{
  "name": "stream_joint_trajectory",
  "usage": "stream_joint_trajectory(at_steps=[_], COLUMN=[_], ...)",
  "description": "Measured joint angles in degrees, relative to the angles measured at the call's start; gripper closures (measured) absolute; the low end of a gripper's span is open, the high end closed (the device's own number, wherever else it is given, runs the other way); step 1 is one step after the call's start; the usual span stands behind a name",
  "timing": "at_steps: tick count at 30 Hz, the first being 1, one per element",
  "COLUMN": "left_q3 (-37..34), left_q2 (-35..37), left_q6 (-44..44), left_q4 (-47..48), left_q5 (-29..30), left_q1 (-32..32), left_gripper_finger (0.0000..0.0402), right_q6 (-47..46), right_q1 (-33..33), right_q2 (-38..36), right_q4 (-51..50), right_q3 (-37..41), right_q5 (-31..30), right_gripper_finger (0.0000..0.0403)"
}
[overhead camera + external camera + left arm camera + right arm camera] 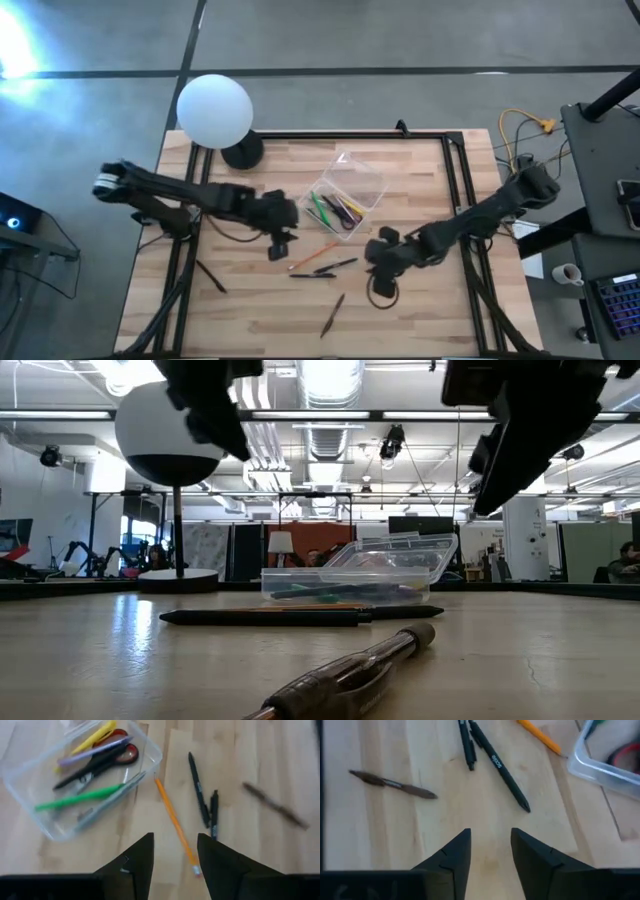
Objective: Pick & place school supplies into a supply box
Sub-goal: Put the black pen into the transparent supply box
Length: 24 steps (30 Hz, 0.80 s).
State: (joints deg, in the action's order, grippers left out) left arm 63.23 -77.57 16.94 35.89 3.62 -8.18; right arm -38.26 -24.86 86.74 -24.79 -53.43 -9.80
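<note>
The fingers [142,862] of the left gripper [281,243] stand apart with nothing between them, hovering above the tabletop [250,310] just left of the supply box [347,193]. In the left wrist view the orange pencil [175,825] runs out from the box's corner toward the gap between those fingers, its eraser end lying close to one fingertip.

The supply box is a clear plastic tray set at a slant near the middle of the tabletop, its see-through lid lying open on the far side. Inside it lie a green pen [80,798], a yellow pen [95,734], a pale purple pen [92,753], a dark pen and red-handled scissors [122,745].

Just in front of the box, loose on the wood, are the orange pencil, a long black pen [336,265] and a shorter black pen [312,275], the two black ones lying close together. Nearer the front edge, apart from these, a brownish pen [333,314] lies at an angle; in the low view it is the nearest thing to the camera.

The right gripper [382,252] hangs over the tabletop to the right of the loose pens, its fingers [455,855] also parted and holding nothing.

A white lamp globe [214,109] on a black base stands at the back left corner of the tabletop, well apart from the box.
</note>
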Motion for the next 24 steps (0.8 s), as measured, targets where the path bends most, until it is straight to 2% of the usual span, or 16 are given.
stream_joint_trajectory(at_steps=[6,12,19,24], left_q3=[-13.8,-19.9,-21.4,-20.9], left_q2=[10.9,16.9,18.0,17.5], left_q6=[12.0,18.1,19.4,19.5], left_q4=[-11.6,-14.3,-14.3,-14.2], left_q5=[3.0,6.4,7.2,7.2], left_q1=[-2.4,-3.4,-3.4,-3.4], left_gripper_finger=[0.0268,0.0268,0.0268,0.0267], right_q6=[8.0,16.8,25.9,27.6], right_q1=[1.1,3.5,6.6,8.3], right_q2=[7.2,13.1,19.1,22.8], right_q4=[-0.3,-1.2,-2.0,-1.8], right_q3=[-4.3,-8.3,-12.9,-15.6], right_q5=[1.5,2.9,2.9,2.8], right_gripper_finger=[0.0213,0.0171,0.0175,0.019])
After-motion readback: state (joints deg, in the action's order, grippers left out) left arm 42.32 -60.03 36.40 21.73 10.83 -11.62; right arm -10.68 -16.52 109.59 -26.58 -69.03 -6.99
